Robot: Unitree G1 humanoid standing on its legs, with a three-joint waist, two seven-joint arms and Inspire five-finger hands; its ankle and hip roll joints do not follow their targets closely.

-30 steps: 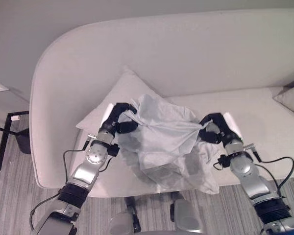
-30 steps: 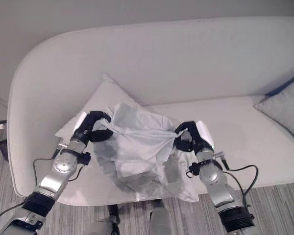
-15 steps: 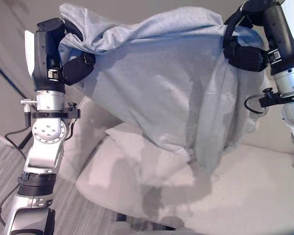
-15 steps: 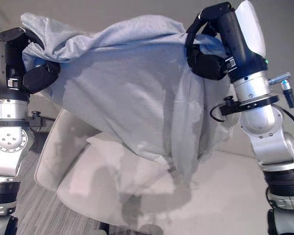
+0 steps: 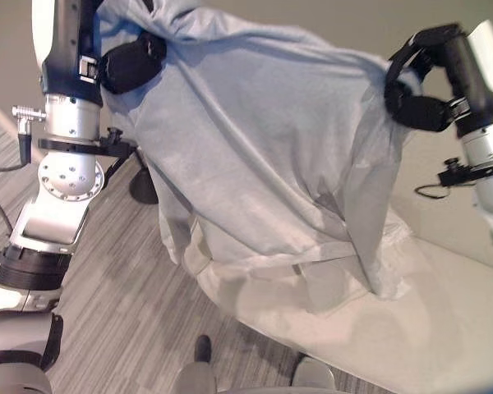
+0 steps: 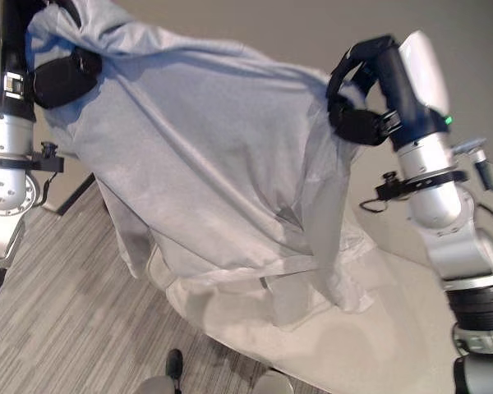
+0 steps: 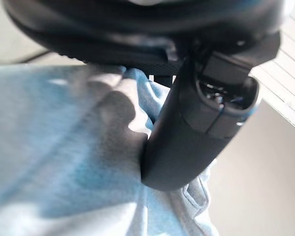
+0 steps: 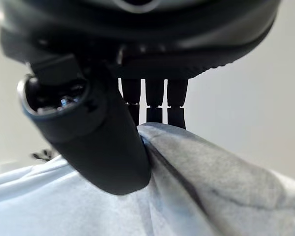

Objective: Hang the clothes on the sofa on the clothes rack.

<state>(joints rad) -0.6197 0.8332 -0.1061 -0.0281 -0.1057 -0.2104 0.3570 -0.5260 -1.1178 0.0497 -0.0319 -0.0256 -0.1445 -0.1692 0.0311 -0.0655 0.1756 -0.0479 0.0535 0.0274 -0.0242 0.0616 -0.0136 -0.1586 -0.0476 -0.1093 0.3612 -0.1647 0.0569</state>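
Observation:
A pale grey-blue garment (image 5: pixel 263 156) hangs spread in the air between my two hands, its lower edge dangling just above the sofa seat. My left hand (image 5: pixel 127 61) is raised at the upper left, fingers curled round one bunched top corner; its wrist view shows the thumb (image 7: pixel 196 132) pressed into the cloth (image 7: pixel 64 162). My right hand (image 5: pixel 419 90) is up at the right, shut on the other top corner, with the thumb (image 8: pixel 98 142) pinching the fabric (image 8: pixel 196 196) against the fingers.
The light sofa seat (image 5: pixel 427 328) lies below and to the right. Grey striped floor (image 5: pixel 107 328) spreads at the lower left. A dark round stand base (image 5: pixel 144 189) and a thin dark bar (image 6: pixel 74 193) show behind the garment at the left.
The view has swung left toward the floor. Both hands still hold the garment up; the left hand sits higher in view and the right lower than half a second ago.

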